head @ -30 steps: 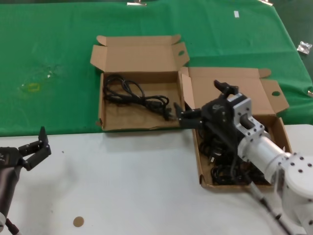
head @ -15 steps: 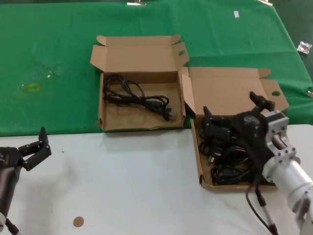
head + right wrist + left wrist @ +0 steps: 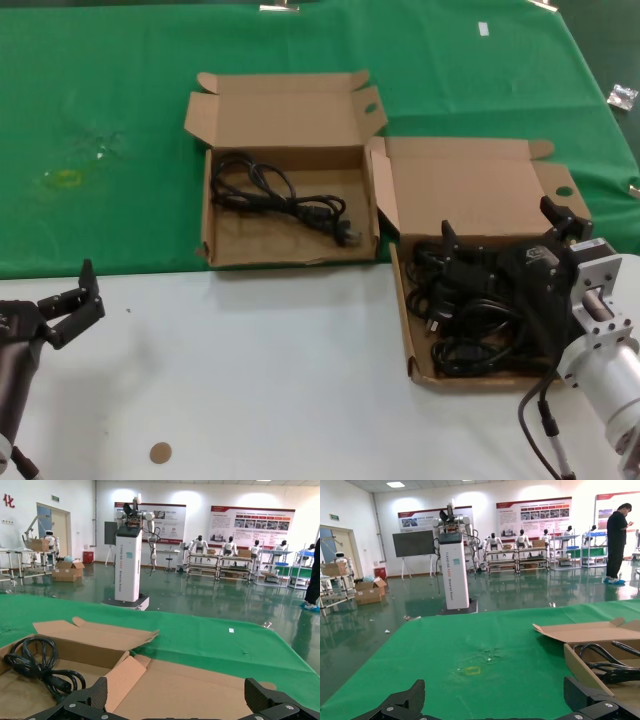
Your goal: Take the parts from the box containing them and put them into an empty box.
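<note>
The wider cardboard box (image 3: pixel 213 215) lies on the green cloth with one black power cord (image 3: pixel 285 200) in it. It also shows in the right wrist view (image 3: pixel 37 667) and the left wrist view (image 3: pixel 605 660). The squarer box (image 3: pixel 403 300) to its right holds several bundled cords (image 3: pixel 465 320). My right gripper (image 3: pixel 498 220) hovers open and empty over that box's back part, facing its lid (image 3: pixel 200 690); its fingertips (image 3: pixel 100 692) stand wide apart. My left gripper (image 3: pixel 72 300) is parked open at the table's front left, empty (image 3: pixel 495 702).
The squarer box straddles the edge between green cloth (image 3: pixel 100 100) and white table (image 3: pixel 250 380); both boxes' lids are open at the back. A small brown disc (image 3: pixel 160 453) lies at the front left. A yellow mark (image 3: pixel 68 178) is on the cloth. A small packet (image 3: pixel 622 97) lies far right.
My right gripper has drawn back from the wider box's right edge to above the squarer box of cords, open and empty. The left arm has not moved.
</note>
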Motion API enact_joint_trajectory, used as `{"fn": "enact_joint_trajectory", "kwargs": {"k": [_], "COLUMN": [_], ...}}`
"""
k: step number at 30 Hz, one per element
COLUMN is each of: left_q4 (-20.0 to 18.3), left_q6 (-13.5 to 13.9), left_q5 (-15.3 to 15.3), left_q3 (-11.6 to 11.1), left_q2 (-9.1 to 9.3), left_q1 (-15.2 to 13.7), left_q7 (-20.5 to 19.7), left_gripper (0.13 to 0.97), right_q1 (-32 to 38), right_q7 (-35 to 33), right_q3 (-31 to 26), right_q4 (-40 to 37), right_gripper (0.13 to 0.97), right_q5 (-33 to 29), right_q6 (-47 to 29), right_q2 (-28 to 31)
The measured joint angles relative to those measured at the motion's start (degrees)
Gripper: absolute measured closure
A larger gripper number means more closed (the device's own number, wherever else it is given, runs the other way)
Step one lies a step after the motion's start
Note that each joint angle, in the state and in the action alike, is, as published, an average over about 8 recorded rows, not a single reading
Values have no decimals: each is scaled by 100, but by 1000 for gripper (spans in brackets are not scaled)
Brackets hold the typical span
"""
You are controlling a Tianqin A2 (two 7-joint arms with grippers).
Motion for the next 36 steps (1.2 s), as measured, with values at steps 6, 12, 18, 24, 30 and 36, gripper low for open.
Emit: {"fn": "enact_joint_trajectory", "kwargs": {"k": [6, 12, 18, 24, 30, 36], "left_q4": [0, 0, 0, 0, 0, 0], "left_q6": [0, 0, 0, 0, 0, 0], "left_q5": [0, 0, 0, 0, 0, 0], "left_q3": [0, 0, 0, 0, 0, 0], "left_q2": [0, 0, 0, 0, 0, 0], "left_q1": [0, 0, 0, 0, 0, 0], "left_q7": [0, 0, 0, 0, 0, 0], "left_gripper": [132, 132, 132, 132, 132, 132], "right_q1": [0, 0, 0, 0, 0, 0], "right_q7": [0, 0, 0, 0, 0, 0], "right_q3": [0, 0, 0, 0, 0, 0], "right_q4": [0, 0, 0, 0, 0, 0], "right_gripper": [129, 129, 129, 129, 129, 129], "right_q5": [0, 0, 0, 0, 0, 0], "right_q6": [0, 0, 0, 0, 0, 0], "right_q2": [0, 0, 0, 0, 0, 0]}}
